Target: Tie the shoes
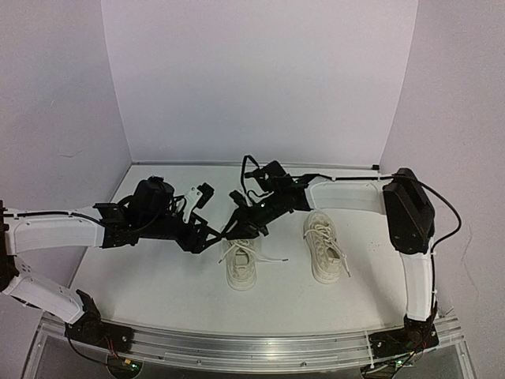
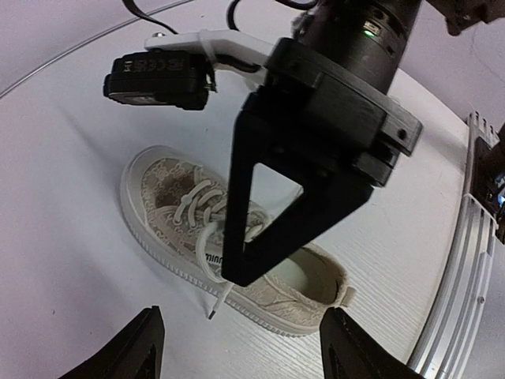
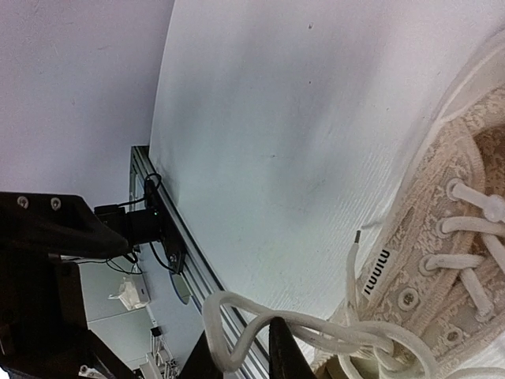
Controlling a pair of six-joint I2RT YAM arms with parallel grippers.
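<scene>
Item: left shoe (image 1: 241, 267), cream, on the white table (image 1: 158, 276) near the middle. Its far end is hidden under the right pincer in the top view, and it is cut off at the frame edge in the right wrist view.
Upper: woven patterned fabric, ringed eyelets, ribbed chunky sole. The word printed on its side reads "miu miu".
Lace (image 3: 211, 320): thin, white and flat, lifted into a loop, with one tipped end lying loose on the table.
Right pincer (image 2: 239, 272): black, its tapered fingers converging narrowly, pinching the lace above the shoe's throat.
Left pincer (image 2: 245, 316): fingers spread wide and holding nothing, to the shoe's left. Only the tips show in the left wrist view.
Right shoe (image 1: 325, 249): matching, lying well to the right, its laces slack.
</scene>
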